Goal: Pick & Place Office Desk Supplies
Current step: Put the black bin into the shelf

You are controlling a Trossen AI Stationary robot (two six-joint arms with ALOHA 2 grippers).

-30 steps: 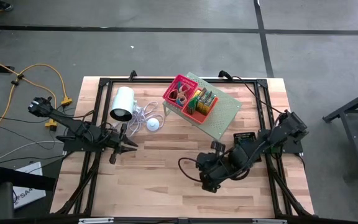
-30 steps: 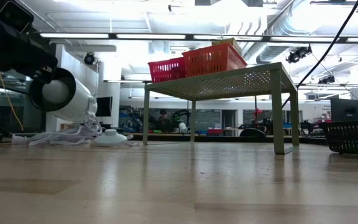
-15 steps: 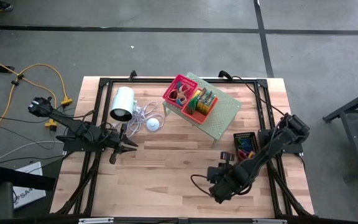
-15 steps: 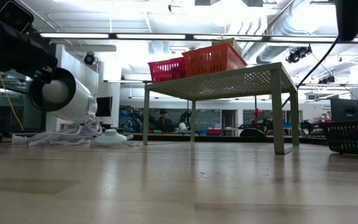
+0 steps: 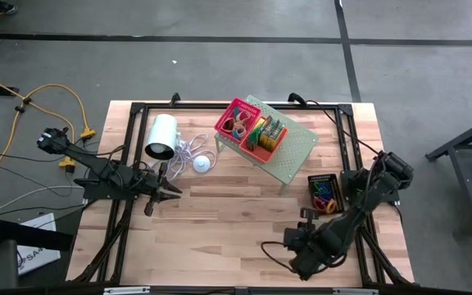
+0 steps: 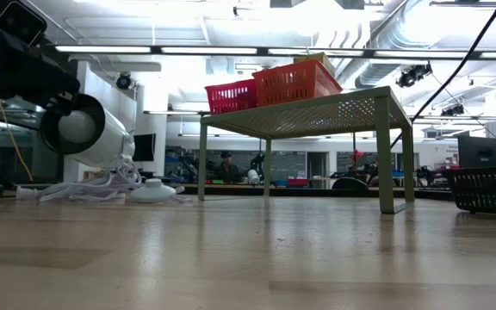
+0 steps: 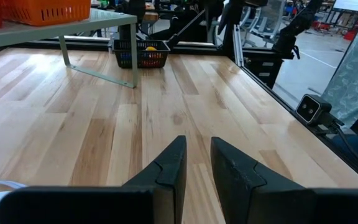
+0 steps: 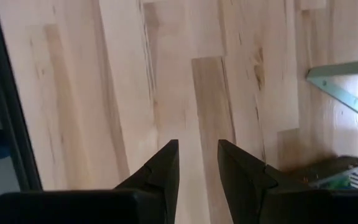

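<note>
The right gripper (image 5: 295,246) is held low over the table's near right part, fingers parted, nothing between them. The black basket (image 5: 322,191) of colourful clips stands just beyond it, apart. The left gripper (image 5: 170,190) is parked at the left, slightly parted, empty. Farther back, red basket (image 5: 266,136) and pink basket (image 5: 235,120) sit on the green shelf (image 5: 297,147). No writing is readable.

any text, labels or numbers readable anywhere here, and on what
No text can be read for certain.
White sheet on the floor beside the table's left edge: dark printed letters, too small to read.
Green-white boxes in the red basket on the shelf: any print is too small to read.
Black basket and its clips: no label visible.
</note>
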